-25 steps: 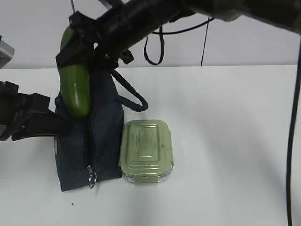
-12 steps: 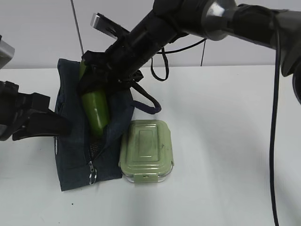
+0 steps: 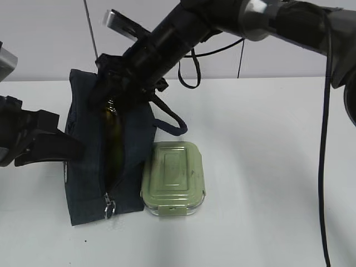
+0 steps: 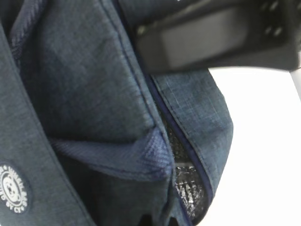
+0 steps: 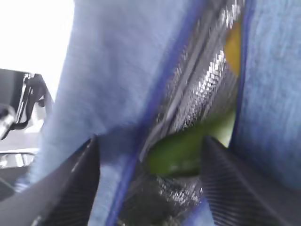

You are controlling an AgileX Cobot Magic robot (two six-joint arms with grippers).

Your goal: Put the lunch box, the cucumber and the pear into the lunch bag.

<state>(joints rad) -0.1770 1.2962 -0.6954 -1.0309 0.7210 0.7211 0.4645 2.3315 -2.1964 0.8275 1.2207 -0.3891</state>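
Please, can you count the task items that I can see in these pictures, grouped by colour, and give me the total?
Green: 2, the pale sage-green rectangular lunch box and the dark green elongated cucumber.
Dark navy: 1, the fabric lunch bag.
Yellow-orange: 1, a patch inside the bag, probably the pear.
Total: 4

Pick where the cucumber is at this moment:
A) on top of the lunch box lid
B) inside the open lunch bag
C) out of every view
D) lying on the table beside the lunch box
B: the cucumber lies within the lunch bag, between its silver-lined walls, under the right gripper.
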